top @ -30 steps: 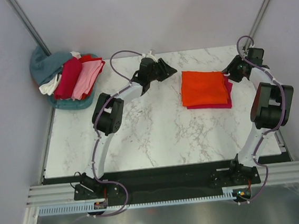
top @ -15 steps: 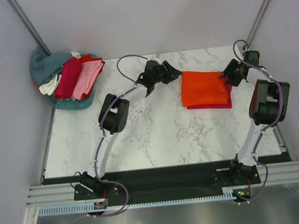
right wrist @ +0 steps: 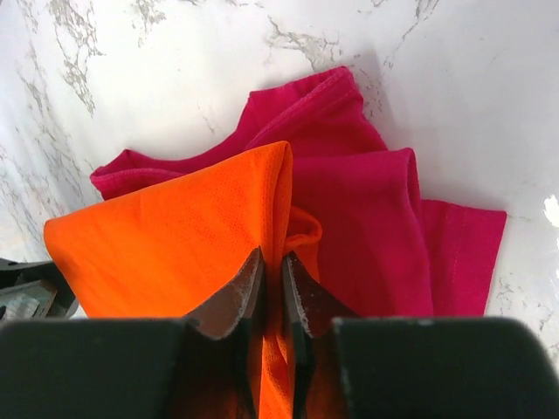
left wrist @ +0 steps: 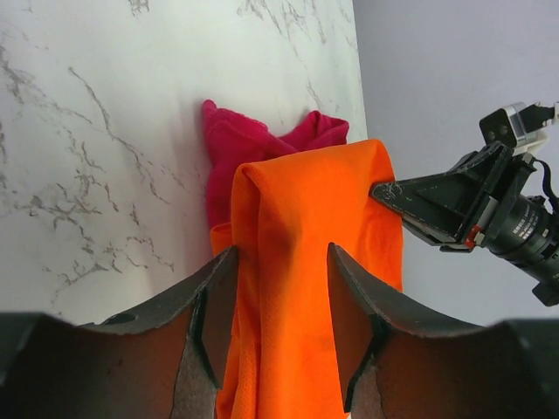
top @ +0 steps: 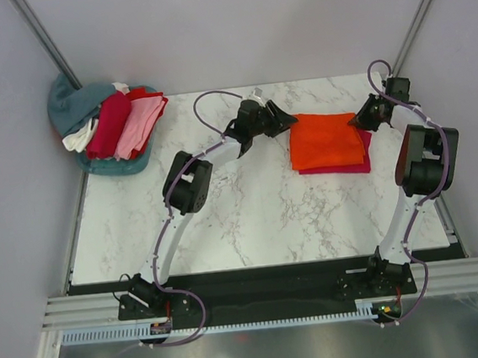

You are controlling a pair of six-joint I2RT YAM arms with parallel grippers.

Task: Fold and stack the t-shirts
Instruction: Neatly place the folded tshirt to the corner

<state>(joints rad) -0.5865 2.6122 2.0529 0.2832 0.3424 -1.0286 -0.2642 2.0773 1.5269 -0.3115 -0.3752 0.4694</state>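
Observation:
A folded bright orange t-shirt (top: pixel 327 139) lies on top of a crimson-pink t-shirt (top: pixel 361 165) at the back right of the marble table. My left gripper (top: pixel 289 123) is at the orange shirt's left edge. In the left wrist view its gripper (left wrist: pixel 281 262) is open, and the orange t-shirt (left wrist: pixel 306 201) runs between the fingers without being pinched. My right gripper (top: pixel 361 122) is at the shirt's right edge. In the right wrist view it (right wrist: pixel 272 262) is shut on a fold of the orange t-shirt (right wrist: pixel 175 236), with the crimson-pink t-shirt (right wrist: pixel 367 201) spread underneath.
A heap of other t-shirts (top: pixel 119 123), dark red, light pink, white and teal, sits at the table's back left corner. The table's right edge (top: pixel 441 210) runs close to the right arm. Grey walls stand behind the table.
Both arms have moved in on the orange t-shirt, the left one to the right and the right one to the left. The right gripper has shut on the shirt's edge.

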